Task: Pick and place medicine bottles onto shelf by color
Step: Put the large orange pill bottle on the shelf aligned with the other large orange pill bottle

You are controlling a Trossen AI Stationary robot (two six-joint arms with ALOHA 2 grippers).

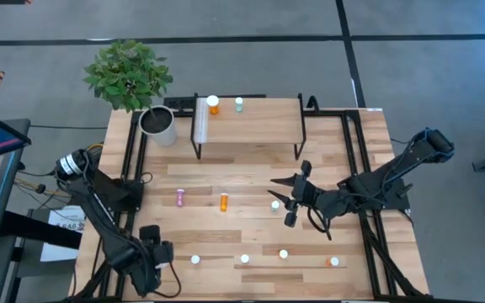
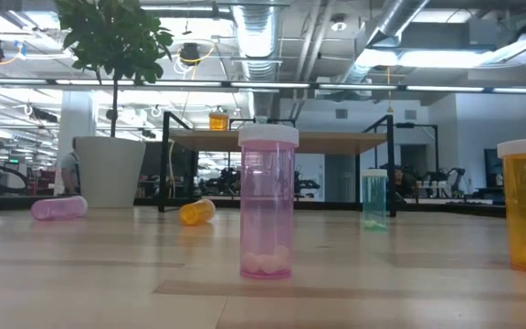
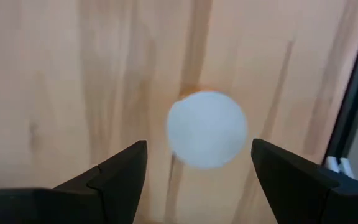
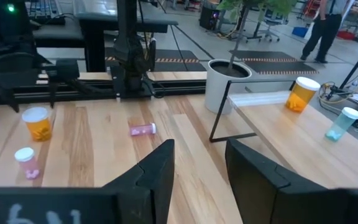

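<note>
Left claw [image 3: 197, 171] (fingers apart) straddles white cap [image 3: 207, 129] — wrist view only.

The floor [image 1: 411, 76] is grey with dark lines. A leafy plant [image 1: 128, 74] grows in a white pot [image 1: 159, 124]. Big pipes [image 2: 272, 37] and bright lights hang overhead. A person [image 4: 324, 28] stands far off.

overhead, table-level, two wrist views
</note>
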